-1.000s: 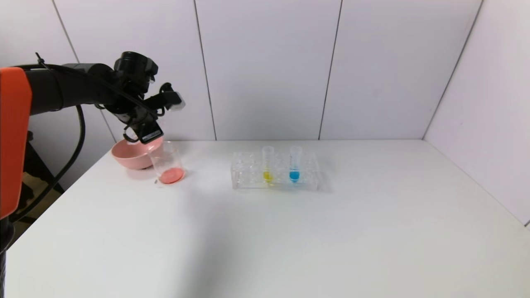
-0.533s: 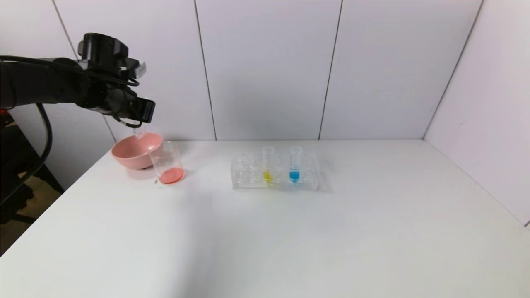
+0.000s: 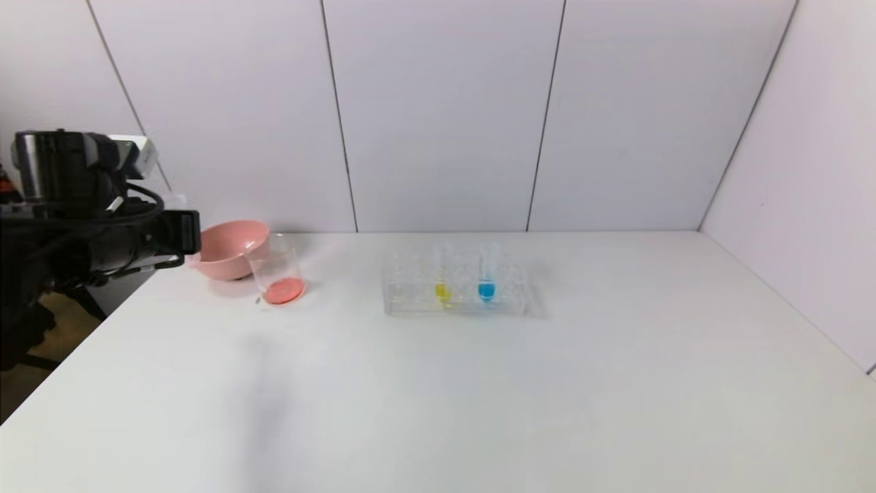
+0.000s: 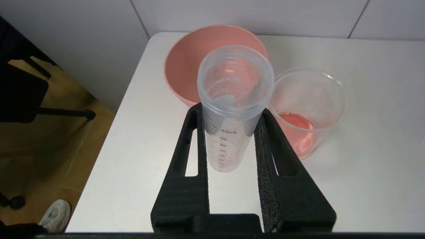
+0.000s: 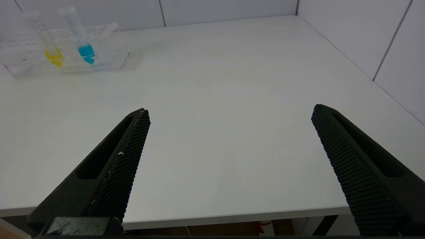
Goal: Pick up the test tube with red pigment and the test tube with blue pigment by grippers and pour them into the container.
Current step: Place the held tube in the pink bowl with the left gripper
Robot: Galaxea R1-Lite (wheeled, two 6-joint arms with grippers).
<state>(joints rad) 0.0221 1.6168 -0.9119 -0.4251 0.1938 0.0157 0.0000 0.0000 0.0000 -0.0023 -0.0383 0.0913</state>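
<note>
Nearest, the right gripper (image 5: 229, 132) hangs wide open at the table (image 3: 479, 397) front edge, bare tabletop ahead. Farther, left of the container (image 3: 275, 269), the left gripper (image 4: 232, 132) clamps an emptied red-pigment tube (image 4: 232, 109), seen only by its wrist camera. Right of the container, the blue-pigment tube (image 3: 486, 272) stands racked (image 3: 410, 301).

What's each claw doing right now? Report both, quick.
Left claw: shut on the emptied test tube with red pigment, near the container.
Right claw: open, holding nothing, above the table.
</note>
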